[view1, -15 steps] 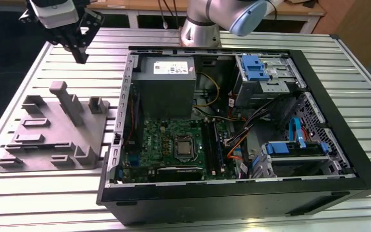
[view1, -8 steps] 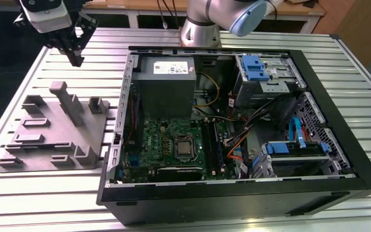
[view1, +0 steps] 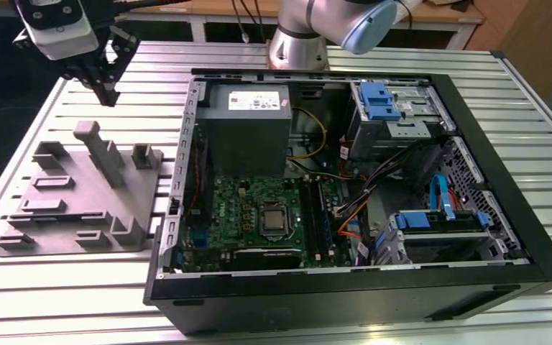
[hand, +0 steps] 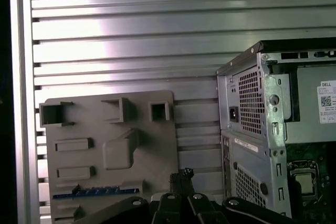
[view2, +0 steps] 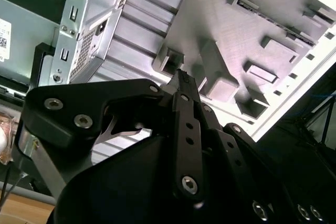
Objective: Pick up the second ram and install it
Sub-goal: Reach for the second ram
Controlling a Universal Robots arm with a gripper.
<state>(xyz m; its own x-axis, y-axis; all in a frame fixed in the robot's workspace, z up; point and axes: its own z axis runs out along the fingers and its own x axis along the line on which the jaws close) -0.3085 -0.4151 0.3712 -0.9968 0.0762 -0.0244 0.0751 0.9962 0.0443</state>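
The second ram (hand: 97,191) lies in the grey tray, parallel to the table slats (hand: 157,30).

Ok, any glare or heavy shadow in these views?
First wrist view: a bright glare band washes the slatted table. Second wrist view: the grey fixture bleaches to white at one end, gripper a dark mass. Exterior view: bright glare on the table slats at the left, computer case interior shaded.

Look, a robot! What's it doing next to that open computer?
A robot arm's black end effector hovers near the grey plastic holder tray beside the open black computer case. It looks shut, with nothing in it. In the first wrist view, a thin dark blue memory stick lies in the tray, not picked up yet.
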